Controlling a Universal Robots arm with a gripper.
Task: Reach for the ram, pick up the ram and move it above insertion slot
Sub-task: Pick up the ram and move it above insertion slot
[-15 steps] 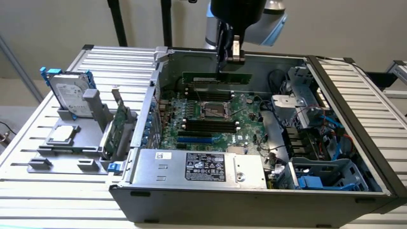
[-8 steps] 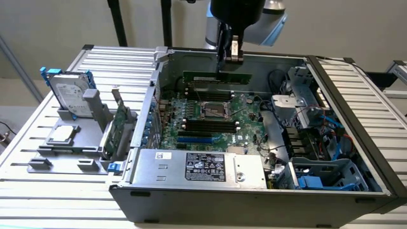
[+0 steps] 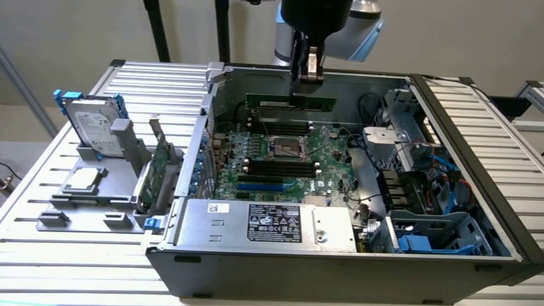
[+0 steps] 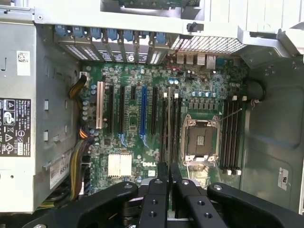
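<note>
Ribbed metal table (image 3: 76, 217) under open computer case (image 3: 340, 268), pale wall (image 3: 68, 32) behind.

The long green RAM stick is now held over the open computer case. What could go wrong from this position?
1. The long green RAM stick hangs in the black gripper, which holds it near its middle; it might tilt or slip.
2. The black memory slots lie close together beside the silver processor socket, so a small offset may meet the wrong slot.
3. The grey metal case wall stands near, leaving the gripper little room.
</note>
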